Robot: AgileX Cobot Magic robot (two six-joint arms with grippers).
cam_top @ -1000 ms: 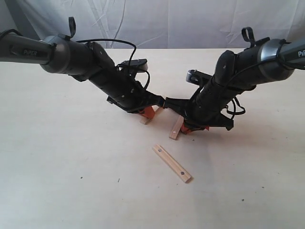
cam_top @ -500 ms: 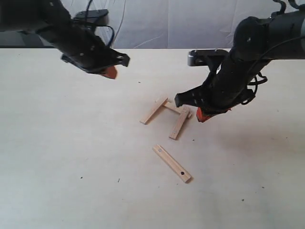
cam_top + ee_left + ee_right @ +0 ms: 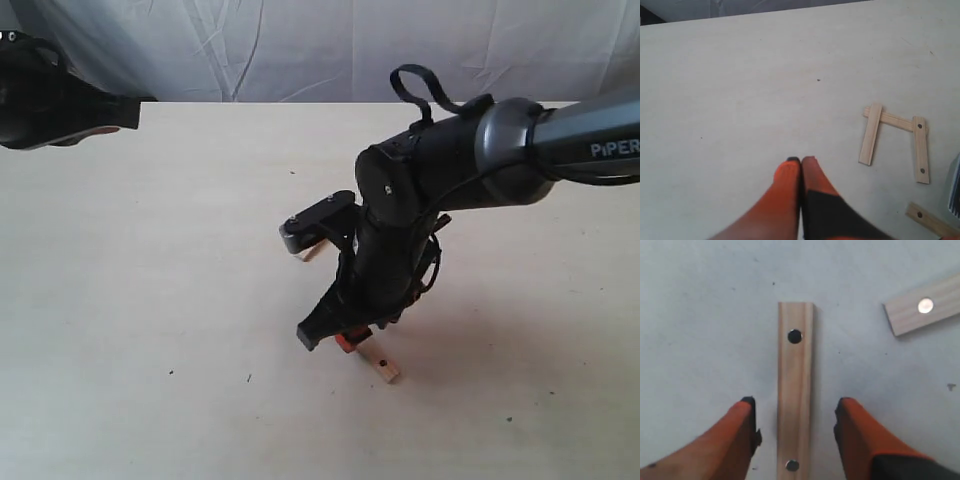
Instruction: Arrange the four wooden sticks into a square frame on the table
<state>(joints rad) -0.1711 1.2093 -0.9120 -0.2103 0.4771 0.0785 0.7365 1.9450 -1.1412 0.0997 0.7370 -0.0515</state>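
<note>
Your right fingers (image 3: 737,435) stand wide apart, low over the worktop (image 3: 700,315) — one on each side of the loose fourth stick (image 3: 795,370), with a gap on both sides. Your left fingers (image 3: 787,185) are pressed together, holding nothing, raised well off to the side. The other three sticks (image 3: 892,120) lie nearby in a U — one crosspiece overlapping two parallel sides at its ends.
</note>
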